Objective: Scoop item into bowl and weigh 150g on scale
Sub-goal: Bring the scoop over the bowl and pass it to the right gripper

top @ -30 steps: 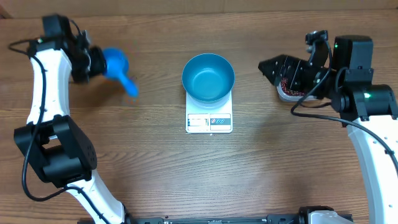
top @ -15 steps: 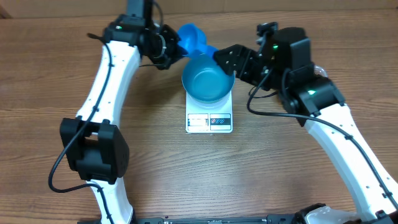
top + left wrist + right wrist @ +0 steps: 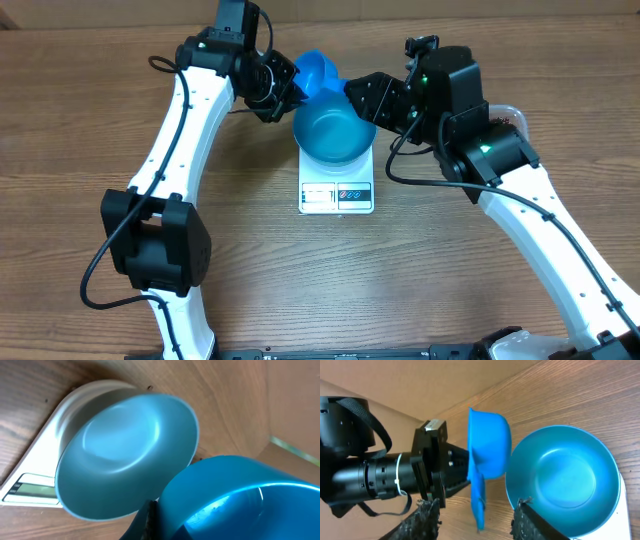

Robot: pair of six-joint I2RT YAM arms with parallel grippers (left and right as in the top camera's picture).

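The round blue bowl sits empty on the white scale. My left gripper is shut on a small blue scoop, held just above the bowl's far rim. One left finger presses the scoop's wall. My right gripper is open, its fingers standing either side of the scoop's handle without touching it. The item is hidden.
A clear plastic tub peeks out behind my right arm at the right. The left arm reaches across the table's left half. A cardboard wall runs along the far edge.
The left arm swung the scoop from the far left over to the bowl. The right gripper left the tub, came to the scoop's handle, and its jaws have narrowed.
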